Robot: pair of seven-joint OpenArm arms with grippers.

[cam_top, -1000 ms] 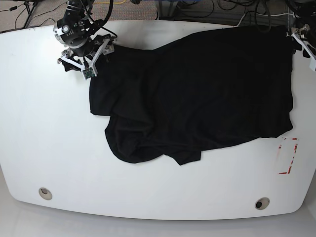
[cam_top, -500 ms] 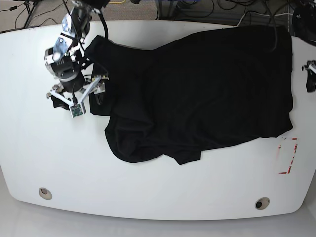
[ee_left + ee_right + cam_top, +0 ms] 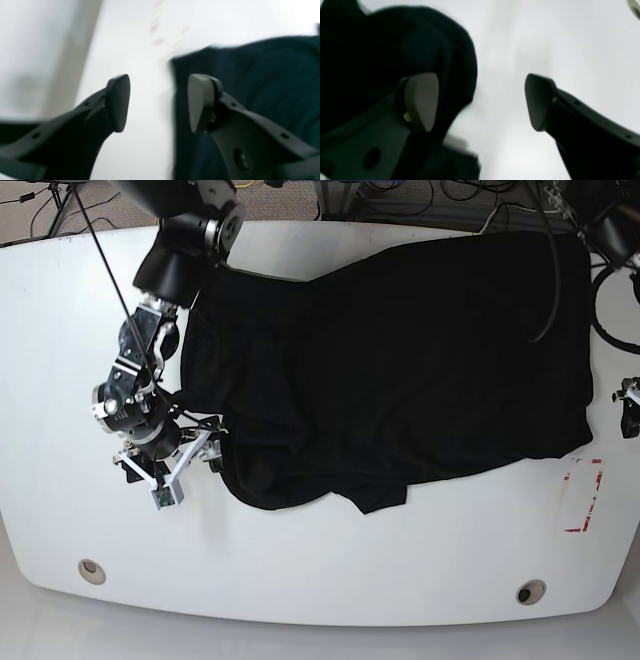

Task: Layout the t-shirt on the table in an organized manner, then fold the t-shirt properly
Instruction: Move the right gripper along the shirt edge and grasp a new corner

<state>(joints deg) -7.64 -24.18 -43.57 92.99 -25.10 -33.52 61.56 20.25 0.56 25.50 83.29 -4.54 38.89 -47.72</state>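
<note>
The black t-shirt [image 3: 400, 350] lies spread over the white table [image 3: 70, 330], with a rumpled fold bulging at its front left. My right gripper [image 3: 168, 462] hangs open just left of that bulge. In the right wrist view the right gripper [image 3: 481, 101] has bare table [image 3: 520, 37] between its fingers, and the t-shirt [image 3: 395, 50] lies behind the left one. My left gripper [image 3: 628, 405] is at the table's right edge. In the left wrist view the left gripper [image 3: 158, 102] stands open over the t-shirt's [image 3: 250, 75] side edge, holding nothing.
A red tape rectangle [image 3: 583, 495] marks the table's front right, blurred in the left wrist view. Two round metal grommets [image 3: 92, 571] [image 3: 531, 591] sit near the front edge. Cables lie behind the table's back edge [image 3: 400, 200].
My right gripper has travelled from the shirt's back left corner down its left side to the front bulge. My left gripper has moved forward along the table's right edge. Both stay open.
</note>
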